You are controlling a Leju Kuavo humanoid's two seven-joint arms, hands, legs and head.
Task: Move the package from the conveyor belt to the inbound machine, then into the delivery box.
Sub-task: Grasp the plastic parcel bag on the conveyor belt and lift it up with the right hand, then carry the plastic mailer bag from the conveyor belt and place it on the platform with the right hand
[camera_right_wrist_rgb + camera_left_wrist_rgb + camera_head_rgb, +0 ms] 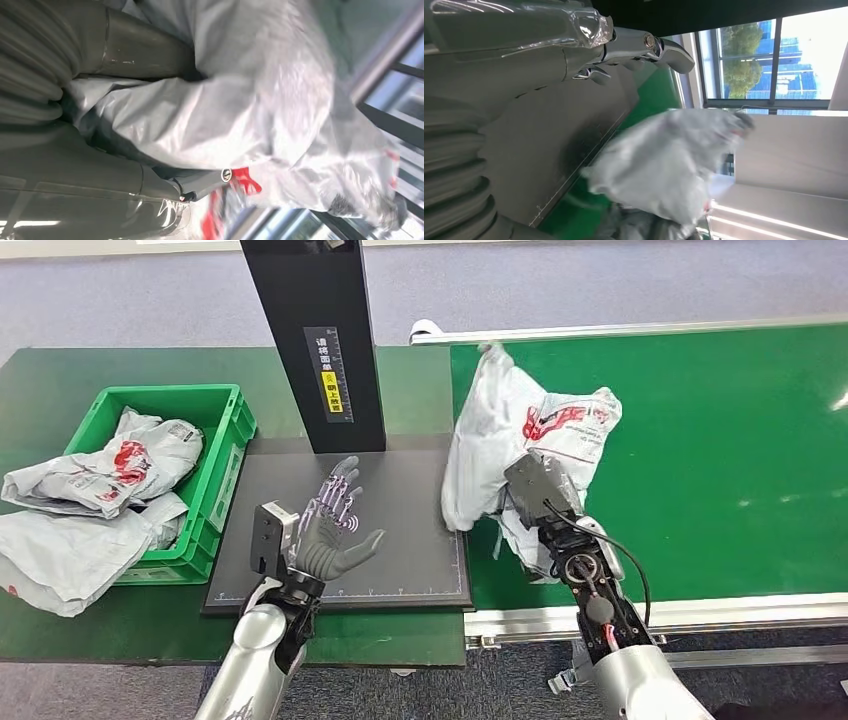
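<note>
R robot hand (535, 490) grips package (520, 430) over green belt (720, 460); L robot hand (335, 530) empty, fingers spread.

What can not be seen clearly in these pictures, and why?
- Right hand, head view: its fingers are hidden behind the grey package it holds.
- Package print, right wrist view: cut short by the hand, blurred.
- Package, left wrist view: motion blur hides its label.
- Scale label on the black column: too small to read.
</note>
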